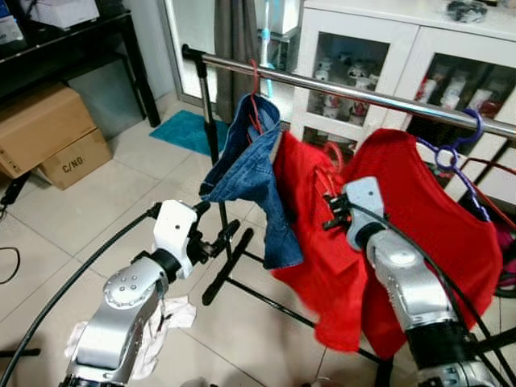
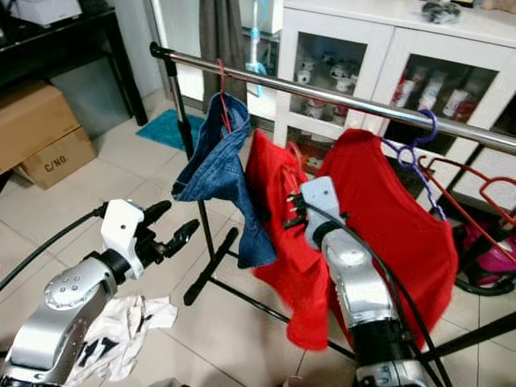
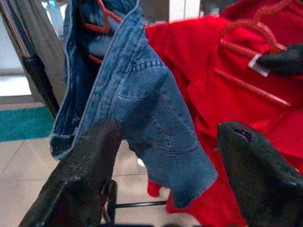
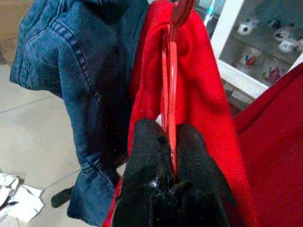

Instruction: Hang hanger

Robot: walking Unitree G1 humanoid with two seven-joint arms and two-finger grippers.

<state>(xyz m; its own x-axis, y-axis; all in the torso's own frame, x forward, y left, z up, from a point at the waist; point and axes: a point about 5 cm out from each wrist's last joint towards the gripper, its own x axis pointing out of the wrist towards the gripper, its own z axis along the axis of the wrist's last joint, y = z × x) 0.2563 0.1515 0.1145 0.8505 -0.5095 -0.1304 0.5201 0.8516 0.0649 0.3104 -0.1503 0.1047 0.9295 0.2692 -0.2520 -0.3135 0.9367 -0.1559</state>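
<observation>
red hanger (image 4: 169,80): carries a red garment (image 1: 310,218), gripped in the jaws of the right gripper (image 4: 171,142), which are closed narrow on its thin bar; held below the rail (image 1: 339,89), between the jeans and a second red shirt, hook not seen on the rail.
right gripper: raised in front of the rack, pressed into the red cloth.
left gripper (image 2: 173,226): jaws wide, holding nothing, pointing toward the jeans, apart from them.
jeans (image 1: 254,173): blue denim, on a red hanger hooked over the rail near its left end.
red shirt (image 1: 439,210): on a purple hanger (image 1: 455,149) hooked on the rail, to the right.
rail: chrome, on a black stand (image 1: 211,129).
white cabinet (image 1: 379,48): glass doors, behind the rack.
cardboard boxes (image 1: 48,133): on the floor, far left.
teal mat (image 1: 187,129): behind the stand.
white cloth (image 2: 121,330): crumpled on the tiled floor by the left arm.
</observation>
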